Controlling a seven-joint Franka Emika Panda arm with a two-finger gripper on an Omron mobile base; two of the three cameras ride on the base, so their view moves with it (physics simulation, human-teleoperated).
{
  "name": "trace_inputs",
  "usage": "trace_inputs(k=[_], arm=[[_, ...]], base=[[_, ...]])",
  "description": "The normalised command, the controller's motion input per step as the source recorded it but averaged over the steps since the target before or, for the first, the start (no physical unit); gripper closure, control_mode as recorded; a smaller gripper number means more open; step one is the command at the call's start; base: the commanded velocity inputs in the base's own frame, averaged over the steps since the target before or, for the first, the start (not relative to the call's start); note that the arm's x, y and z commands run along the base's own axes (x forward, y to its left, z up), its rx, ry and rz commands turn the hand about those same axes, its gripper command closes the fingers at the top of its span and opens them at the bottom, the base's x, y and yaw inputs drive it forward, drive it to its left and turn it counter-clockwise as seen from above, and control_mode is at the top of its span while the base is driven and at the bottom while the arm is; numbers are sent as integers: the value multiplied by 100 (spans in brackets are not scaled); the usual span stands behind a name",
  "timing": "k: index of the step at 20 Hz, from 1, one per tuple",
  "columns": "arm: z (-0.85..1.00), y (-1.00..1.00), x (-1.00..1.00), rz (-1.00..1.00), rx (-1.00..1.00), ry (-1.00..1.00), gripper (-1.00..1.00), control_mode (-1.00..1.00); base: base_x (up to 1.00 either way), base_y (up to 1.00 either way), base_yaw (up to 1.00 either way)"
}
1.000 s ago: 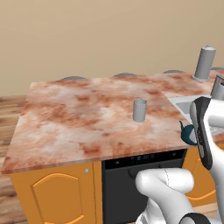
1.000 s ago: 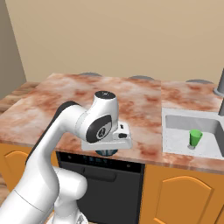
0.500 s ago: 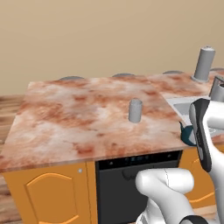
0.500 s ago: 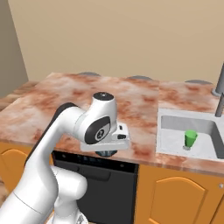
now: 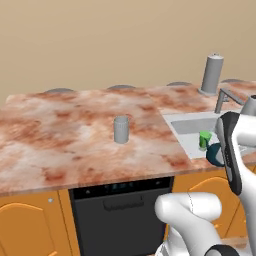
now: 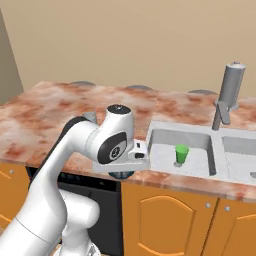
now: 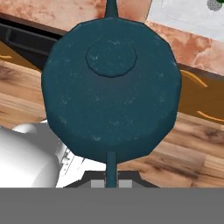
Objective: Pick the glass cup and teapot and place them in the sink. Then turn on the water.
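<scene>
My end effector (image 7: pixel 112 181) is clamped on the teapot (image 7: pixel 111 92), held in the air by the surface (image 5: pixel 60 140) front edge, near the sink (image 6: pixel 165 150). A grey cylinder (image 5: pixel 121 129) stands upright mid surface, w/ the green glass cup (image 6: pixel 181 154) in the sink basin.

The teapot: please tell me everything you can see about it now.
The teapot is dark teal, round and matte, with a flat round lid knob and a thin handle. It hangs in the shut tool, held by the handle, off the counter's front edge, above the wooden floor, left of the sink.
</scene>
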Motion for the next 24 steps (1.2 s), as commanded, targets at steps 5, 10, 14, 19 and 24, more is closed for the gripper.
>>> trace_inputs(k=[5, 10, 14, 19, 24], arm=[[0, 0, 0, 0, 0, 0, 100, 100], [0, 0, 0, 0, 0, 0, 100, 100], [0, 0, 0, 0, 0, 0, 100, 100], [0, 0, 0, 0, 0, 0, 100, 100], [0, 0, 0, 0, 0, 0, 100, 100]], base=[[21, -59, 0], [22, -67, 0], [22, -69, 0], [36, -67, 1], [52, -59, 0]])
